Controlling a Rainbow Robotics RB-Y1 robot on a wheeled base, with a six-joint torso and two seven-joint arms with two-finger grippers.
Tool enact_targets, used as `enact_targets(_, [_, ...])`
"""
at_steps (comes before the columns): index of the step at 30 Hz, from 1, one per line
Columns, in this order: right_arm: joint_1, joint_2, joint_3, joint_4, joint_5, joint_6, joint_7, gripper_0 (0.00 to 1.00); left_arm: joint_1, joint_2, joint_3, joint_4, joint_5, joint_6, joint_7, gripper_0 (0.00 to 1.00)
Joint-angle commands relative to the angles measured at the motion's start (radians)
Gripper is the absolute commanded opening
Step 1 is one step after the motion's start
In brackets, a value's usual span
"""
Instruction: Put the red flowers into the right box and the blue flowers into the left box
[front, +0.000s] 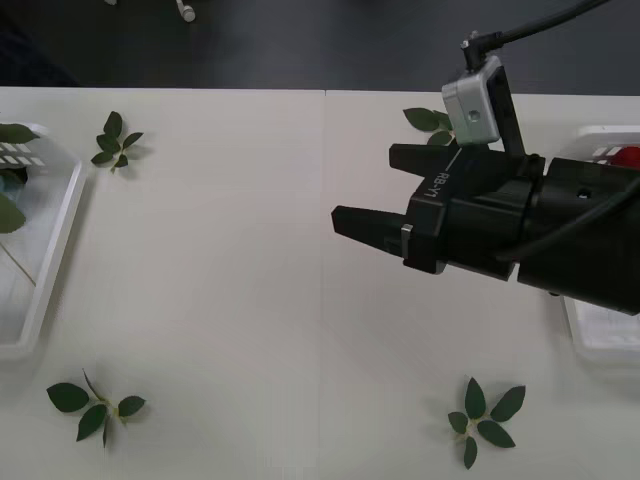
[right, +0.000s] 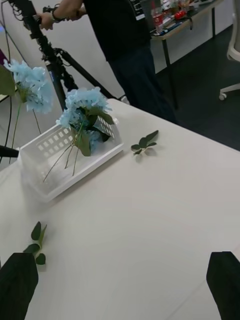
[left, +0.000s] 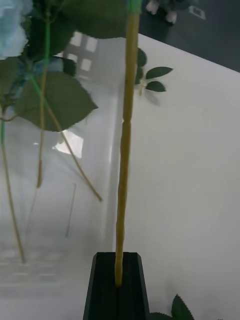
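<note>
My left gripper (left: 118, 257) is shut on the long yellow-green stem of a blue flower (left: 125, 150), held upright over the left box (left: 95, 165). In the right wrist view that bloom (right: 30, 85) hangs left of the far end of the left box (right: 50, 187), where more blue flowers (right: 85, 107) lie. My right gripper (front: 362, 185) hovers over the table's middle right, its black fingers open and empty, pointing toward the left box (front: 50, 260). The right arm partly hides the right box (front: 600, 340); a bit of red flower (front: 627, 157) shows in it.
Loose green leaf sprigs lie on the white table at back left (front: 115, 140), front left (front: 95, 405), front right (front: 485, 415) and back right (front: 430, 120). A person stands by a tripod (right: 55, 75) beyond the table's far edge.
</note>
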Motion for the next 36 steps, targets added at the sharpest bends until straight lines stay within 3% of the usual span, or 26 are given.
enact_targets(1, [0.013, 0.061, -0.112, 0.048, -0.151, 0.094, 0.241, 1.00, -0.019, 0.046, 0.050, -0.016, -0.133, -0.008, 0.189, 0.00])
enact_targets(8, [0.005, 0.089, -0.237, 0.247, -0.429, 0.249, 0.609, 1.00, -0.095, 0.060, 0.058, -0.016, -0.355, -0.007, 0.367, 0.00])
enact_targets(14, [-0.018, 0.087, -0.280, 0.394, -0.500, 0.357, 0.782, 1.00, -0.179, 0.060, 0.026, -0.012, -0.506, -0.007, 0.473, 0.01])
enact_targets(22, [-0.058, 0.058, -0.294, 0.601, -0.590, 0.404, 1.003, 1.00, -0.251, 0.060, -0.008, 0.001, -0.619, -0.007, 0.549, 0.03])
enact_targets(24, [-0.062, 0.051, -0.293, 0.641, -0.619, 0.407, 1.066, 1.00, -0.253, 0.060, -0.008, 0.001, -0.619, -0.007, 0.549, 0.24])
enact_targets(26, [-0.064, 0.044, -0.297, 0.676, -0.653, 0.415, 1.118, 1.00, -0.251, 0.060, -0.008, 0.000, -0.607, -0.007, 0.549, 0.75])
enact_targets(28, [-0.065, 0.038, -0.305, 0.704, -0.678, 0.429, 1.139, 1.00, -0.251, 0.058, -0.008, 0.001, -0.593, -0.007, 0.548, 1.00])
enact_targets(36, [-0.067, 0.035, -0.374, 0.739, -0.740, 0.573, 1.139, 1.00, -0.249, 0.060, -0.005, 0.000, -0.510, -0.007, 0.534, 1.00])
